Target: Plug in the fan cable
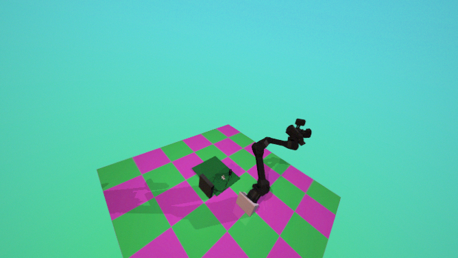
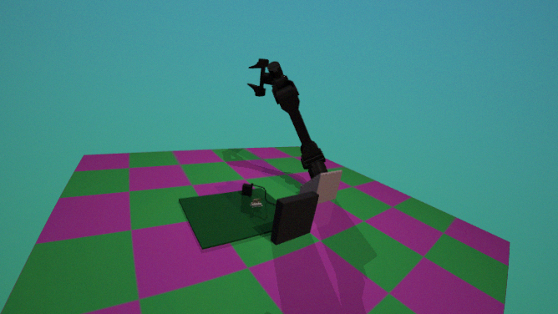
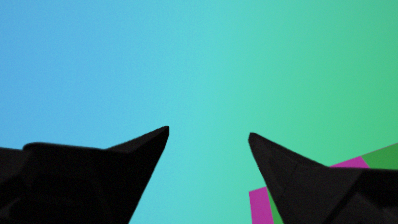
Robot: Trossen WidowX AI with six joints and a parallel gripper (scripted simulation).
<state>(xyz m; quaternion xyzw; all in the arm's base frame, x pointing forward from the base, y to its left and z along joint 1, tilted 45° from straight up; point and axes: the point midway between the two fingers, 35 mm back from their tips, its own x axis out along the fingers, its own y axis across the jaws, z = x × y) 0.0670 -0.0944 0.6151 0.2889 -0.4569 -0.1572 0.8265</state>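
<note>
The dark green board [image 1: 210,165] [image 2: 213,223] lies flat. A small pale part [image 1: 223,177] [image 2: 256,203], which looks like the fan header, stands on it; its pins are too small to tell. The fan looks like the dark upright slab [image 1: 206,186] [image 2: 294,218] at the board's edge. A thin black cable [image 2: 266,194] runs from near it to a small black plug [image 1: 230,171] [image 2: 246,189], which stands apart from the pale part, near the board's edge. My gripper [image 2: 249,76] [image 3: 208,133] is open and empty, high above and away from the board.
The arm's pale base block [image 1: 247,204] [image 2: 331,186] stands beside the board, near the fan slab. The floor [image 1: 192,219] [image 2: 180,267] is a green and magenta checkerboard with edges that drop off. The wrist view shows mostly background and a little floor.
</note>
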